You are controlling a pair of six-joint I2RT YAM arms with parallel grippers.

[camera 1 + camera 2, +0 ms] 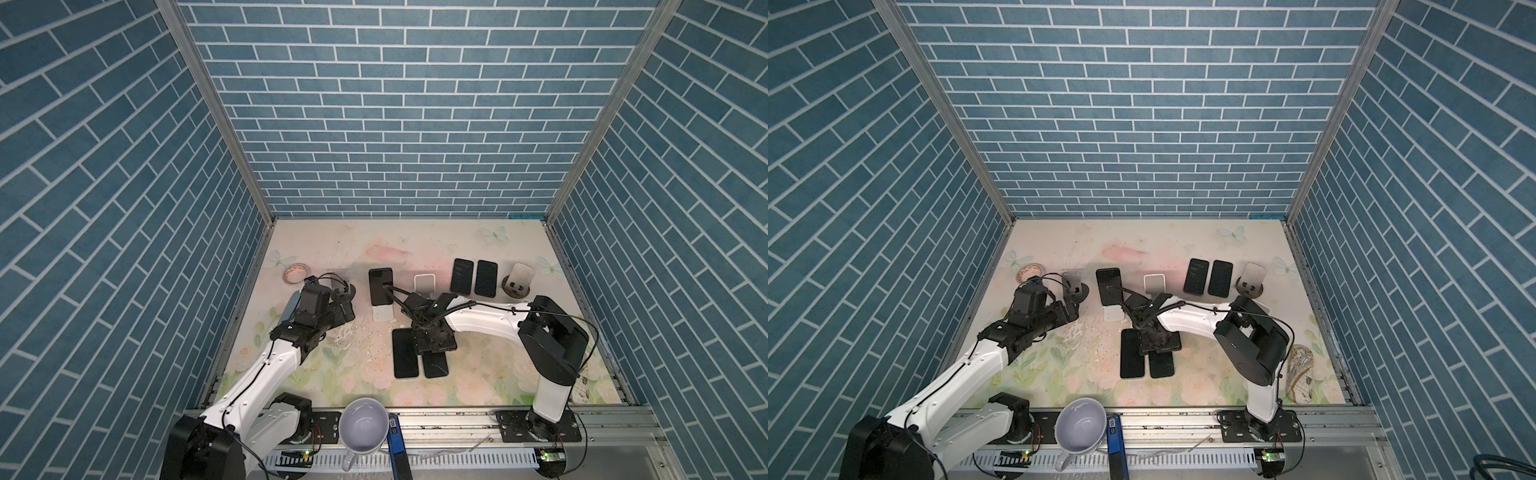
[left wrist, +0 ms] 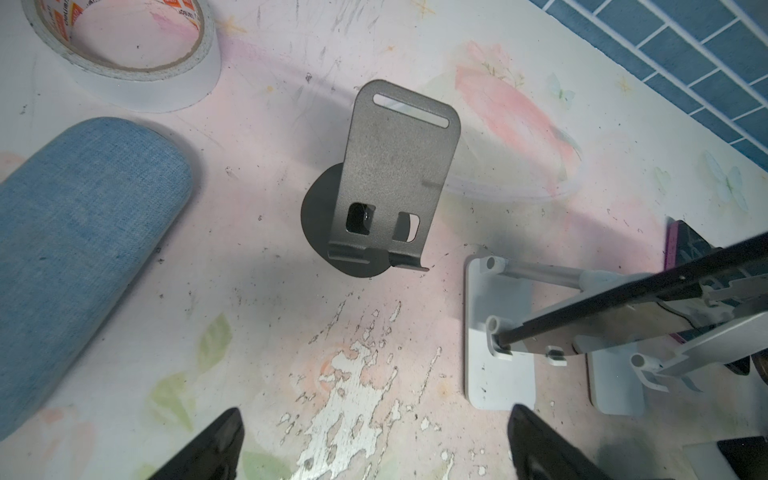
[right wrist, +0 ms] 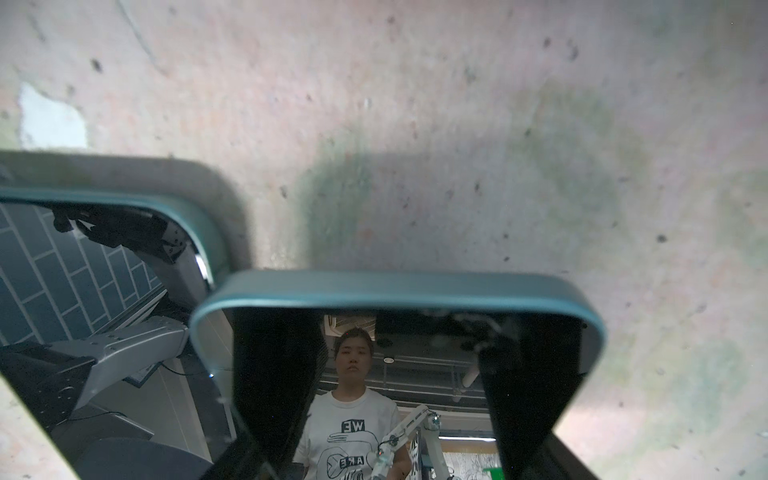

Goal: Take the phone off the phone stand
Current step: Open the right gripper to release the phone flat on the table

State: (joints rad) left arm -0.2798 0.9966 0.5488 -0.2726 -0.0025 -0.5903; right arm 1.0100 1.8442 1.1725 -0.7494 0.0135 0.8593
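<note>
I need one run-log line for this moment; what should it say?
left fingers open near empty grey stand | right fingers closed on teal-edged phone, beside flat phone | propped phone on white stand

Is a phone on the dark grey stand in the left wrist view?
No, the dark grey stand is bare, with its backplate and lip fully visible.

The grey phone stand (image 2: 395, 174) looks like matt, finely grained metal, the white stand (image 2: 494, 374) like smooth plastic, and the blue case (image 2: 75, 249) is woven cloth. The phone (image 3: 399, 365) has a mirror-glossy screen in a smooth teal frame. The table (image 2: 249, 316) covering is scuffed and flaking.
</note>
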